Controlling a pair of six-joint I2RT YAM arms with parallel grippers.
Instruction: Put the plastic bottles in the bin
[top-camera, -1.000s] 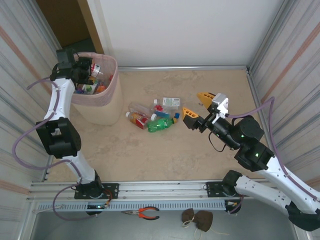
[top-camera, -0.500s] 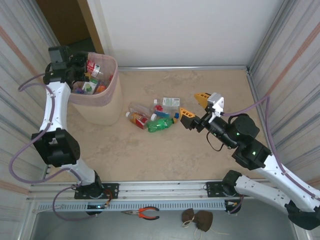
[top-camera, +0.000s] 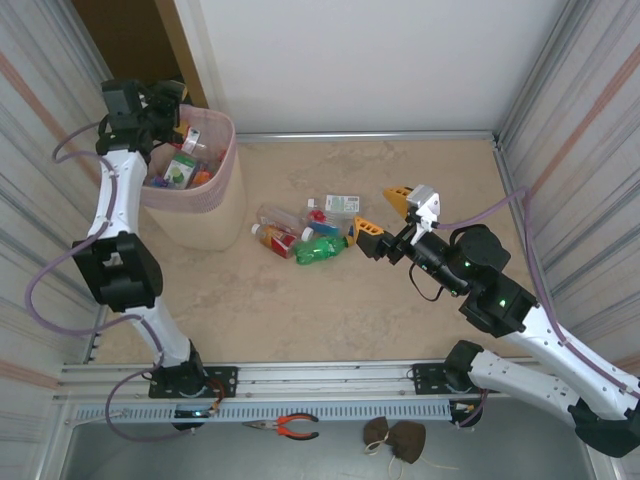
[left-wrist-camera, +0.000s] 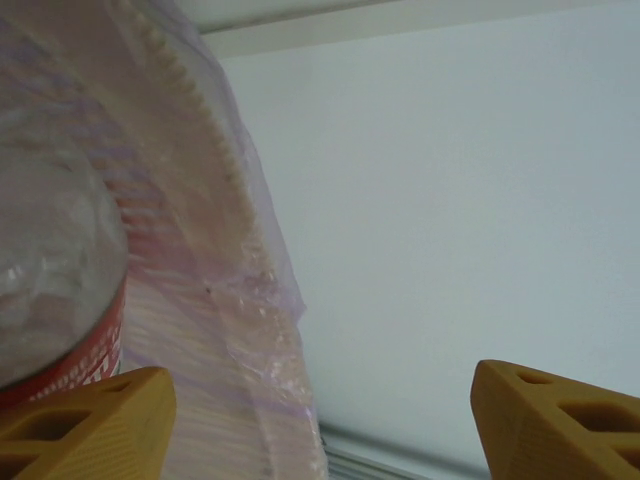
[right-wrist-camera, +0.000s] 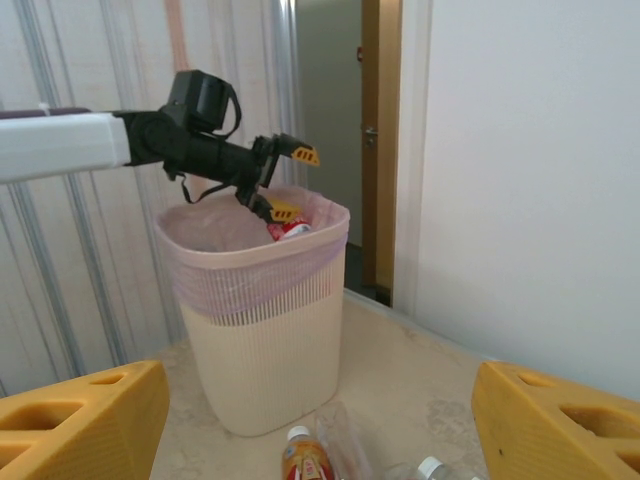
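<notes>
Left tool (right-wrist-camera: 294, 183): released, jaws wide apart, hangs over the mouth of the bin (top-camera: 205, 228) at the far left corner of the desk (top-camera: 300, 310).
Red-labelled bottle (right-wrist-camera: 292, 229): in the bin mouth, just under the lower finger, beside it rather than between the jaws.
Bin: upright, lined with a thin pinkish bag folded over the rim, binned bottles (top-camera: 180, 168) visible inside.
Right tool (top-camera: 381, 213): released, empty, jaws spread, hovers just right of the loose bottles (top-camera: 305, 230) and points toward them.
Loose bottles: small cluster lying mid-desk, between bin and right tool.
Green bottle (top-camera: 322, 249): nearest the right tool.
Orange-labelled bottle (top-camera: 272, 238): nearest the bin.
Pliers (top-camera: 285, 426): on the near ledge below the arm bases.
</notes>
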